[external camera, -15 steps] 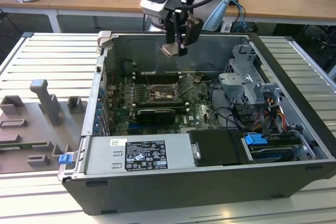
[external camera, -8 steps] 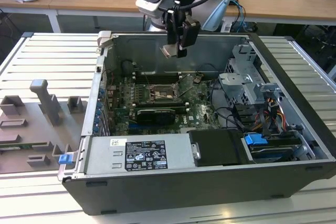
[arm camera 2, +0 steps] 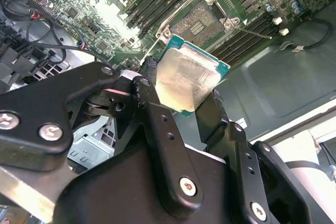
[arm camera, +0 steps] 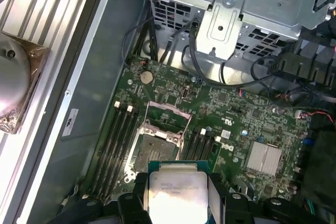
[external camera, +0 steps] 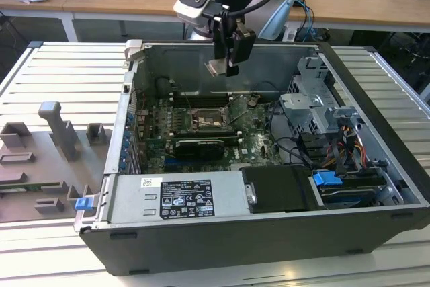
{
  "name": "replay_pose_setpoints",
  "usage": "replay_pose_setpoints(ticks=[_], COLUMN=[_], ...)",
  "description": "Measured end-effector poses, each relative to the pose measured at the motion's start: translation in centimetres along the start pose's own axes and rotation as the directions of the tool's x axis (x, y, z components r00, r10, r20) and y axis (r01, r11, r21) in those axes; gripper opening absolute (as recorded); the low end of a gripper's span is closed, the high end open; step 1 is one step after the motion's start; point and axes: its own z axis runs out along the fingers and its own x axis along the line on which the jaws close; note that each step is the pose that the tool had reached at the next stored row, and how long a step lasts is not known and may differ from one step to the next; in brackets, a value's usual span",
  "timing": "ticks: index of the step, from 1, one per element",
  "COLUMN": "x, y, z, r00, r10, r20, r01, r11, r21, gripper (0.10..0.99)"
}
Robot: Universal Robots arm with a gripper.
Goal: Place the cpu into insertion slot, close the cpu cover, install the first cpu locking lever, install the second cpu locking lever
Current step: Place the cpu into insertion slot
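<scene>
**Exterior view: cpu in the gripper above the open case, socket empty**

- Exterior view: computer case [external camera: 222,247] lies on its side, open, on a slatted metal table [external camera: 60,72]. The power supply [external camera: 178,196] runs along the near wall. The drive cage [external camera: 316,102] sits toward the exterior view's right.
- The green motherboard [external camera: 259,136] covers the case floor.
- The gripper [external camera: 225,65] hangs above the case, roughly over the back of the board and well clear of it.
- Second wrist view: the black fingers [arm camera 2: 152,103] are clamped on opposite edges of the cpu [arm camera 2: 186,74], metal lid facing the camera. The chip is tilted and touches only the fingers.
- First wrist view: the same grip on the cpu [arm camera: 176,195], gripper [arm camera: 176,190] closed on it.
- The insertion slot [arm camera: 153,150] is bare, with its contact field exposed. It also shows in the second wrist view [arm camera 2: 202,20] and the exterior view [external camera: 203,119].
- The cpu cover [arm camera: 167,114] stands hinged open at one edge of the slot.
- Memory slots [arm camera: 118,135] flank the slot on both sides.
</scene>
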Motion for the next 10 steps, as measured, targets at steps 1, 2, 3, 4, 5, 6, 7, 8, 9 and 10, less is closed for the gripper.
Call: replay_pose_setpoints(ticks=[1,2,3,4,5,6,7,8,9,10], x=[0.0,0.0,0.0,0.0,0.0,0.0,0.0,0.0,-0.01,-0.01], y=[0.0,-0.01,-0.01,-0.01,-0.01,-0.02,-0.02,-0.02,-0.03,-0.03], z=[0.03,0.09,0.12,0.13,0.16,0.18,0.23,0.25,0.27,0.3], r00=[1.0,1.0,1.0,1.0,1.0,1.0,1.0,1.0,1.0,1.0], r10=[0.0,0.0,0.0,0.0,0.0,0.0,0.0,0.0,0.0,0.0], r20=[0.0002,0.0,0.0,0.0001,0.0,0.0,-0.0001,0.0,0.0,0.0001], r01=[0.0,0.0,0.0,0.0,0.0,0.0,0.0,0.0,0.0,0.0], r11=[1.0,1.0,1.0,1.0,1.0,1.0,1.0,1.0,1.0,1.0], r21=[0.0,0.0,0.0,0.0,0.0,0.0,0.0,0.0,0.0,0.0], gripper=[0.537,0.537,0.537,0.537,0.537,0.537,0.537,0.537,0.537,0.537])
